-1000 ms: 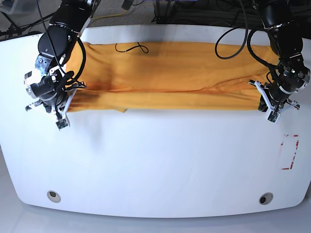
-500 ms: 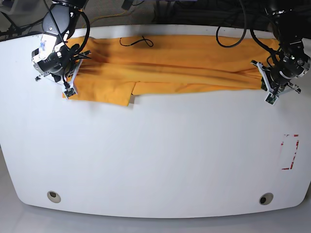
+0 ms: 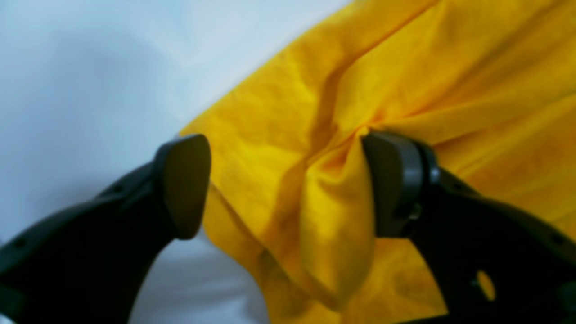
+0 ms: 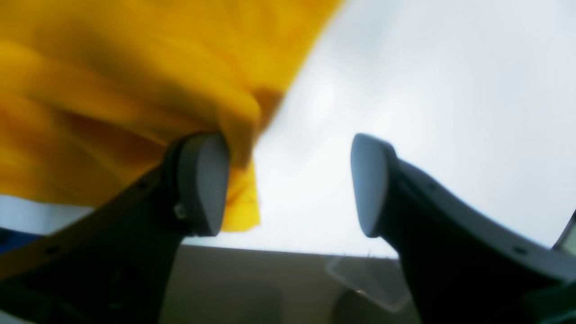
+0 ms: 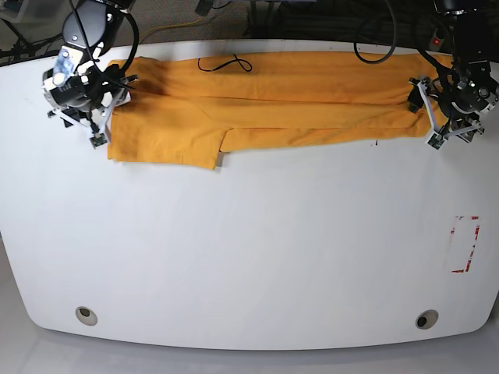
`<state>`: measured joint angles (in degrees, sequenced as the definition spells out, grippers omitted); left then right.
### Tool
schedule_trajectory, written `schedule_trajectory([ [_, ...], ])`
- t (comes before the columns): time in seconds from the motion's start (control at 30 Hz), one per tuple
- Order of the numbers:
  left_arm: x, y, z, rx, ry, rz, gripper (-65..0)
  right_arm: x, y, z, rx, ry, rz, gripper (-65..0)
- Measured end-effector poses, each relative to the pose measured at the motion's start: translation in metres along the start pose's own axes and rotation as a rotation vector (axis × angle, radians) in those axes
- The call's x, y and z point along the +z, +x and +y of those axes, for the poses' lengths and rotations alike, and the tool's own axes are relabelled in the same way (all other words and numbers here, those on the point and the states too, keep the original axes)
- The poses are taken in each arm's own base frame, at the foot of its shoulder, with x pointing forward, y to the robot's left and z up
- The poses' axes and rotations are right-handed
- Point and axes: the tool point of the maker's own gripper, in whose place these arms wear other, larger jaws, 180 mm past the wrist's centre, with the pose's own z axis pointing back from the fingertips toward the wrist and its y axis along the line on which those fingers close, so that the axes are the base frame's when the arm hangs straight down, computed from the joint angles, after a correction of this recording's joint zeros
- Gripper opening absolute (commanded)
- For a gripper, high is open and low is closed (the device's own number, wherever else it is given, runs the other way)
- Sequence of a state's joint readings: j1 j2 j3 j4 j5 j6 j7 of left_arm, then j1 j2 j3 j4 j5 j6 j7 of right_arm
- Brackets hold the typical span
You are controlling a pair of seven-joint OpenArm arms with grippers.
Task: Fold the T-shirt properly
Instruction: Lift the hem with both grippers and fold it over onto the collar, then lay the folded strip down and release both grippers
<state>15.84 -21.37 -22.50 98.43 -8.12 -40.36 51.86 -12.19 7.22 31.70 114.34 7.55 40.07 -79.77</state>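
The orange-yellow T-shirt (image 5: 273,101) lies as a long folded band across the far side of the white table (image 5: 249,249), with a looped black line (image 5: 226,64) showing near its far edge. My left gripper (image 5: 437,117) hangs over the shirt's left end. In the left wrist view its jaws (image 3: 288,180) stand wide apart over a bunched fold of the cloth (image 3: 333,216), which touches one finger. My right gripper (image 5: 97,117) is at the shirt's right end, open (image 4: 290,180), with the cloth's corner (image 4: 243,198) beside one finger.
A red-marked rectangle (image 5: 465,244) sits near the table's right edge. Two round holes (image 5: 86,315) (image 5: 426,319) lie near the front edge. Cables and dark gear crowd the floor behind the table.
Both grippers carried the shirt's near edge toward the far side, folding it over. Both then opened and let go of the cloth.
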Motion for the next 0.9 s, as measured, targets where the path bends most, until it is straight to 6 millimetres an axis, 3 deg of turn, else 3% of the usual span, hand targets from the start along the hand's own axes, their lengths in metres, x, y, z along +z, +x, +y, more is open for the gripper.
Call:
schedule_trajectory([
  [0.13, 0.03, 0.027, 0.026, 0.083, 0.045, -0.154, -20.3, 0.013, -0.005, -0.023, -0.179, 0.036, -0.115, -24.1],
  [0.23, 0.045, 0.046, 0.034, 0.117, 0.025, -0.257, -20.4, 0.019, 0.003, -0.02, -0.227, 0.098, -0.188, -24.1],
  [0.33, 0.044, 0.056, 0.023, 0.109, -0.032, -0.287, -20.4, 0.025, 0.029, 0.001, -0.228, 0.216, -0.309, -24.1],
  [0.4, 0.036, 0.06, 0.003, 0.086, -0.086, -0.283, -20.4, 0.03, 0.045, 0.007, -0.233, 0.256, -0.375, -24.1],
  [0.5, 0.029, 0.06, -0.017, 0.054, -0.137, -0.262, -20.6, 0.024, 0.055, 0.02, -0.238, 0.296, -0.382, -24.3],
  [0.63, 0.02, 0.047, -0.025, 0.016, -0.132, -0.206, -20.6, 0.011, 0.058, 0.038, -0.217, 0.317, -0.331, -24.3],
  [0.77, 0.011, 0.01, -0.022, 0.014, -0.082, -0.071, -20.6, -0.002, 0.059, 0.053, -0.179, 0.337, -0.273, -24.6],
  [0.9, 0.003, -0.013, -0.028, 0.023, -0.095, -0.01, -20.6, -0.016, 0.053, 0.068, -0.15, 0.371, -0.224, -34.4],
])
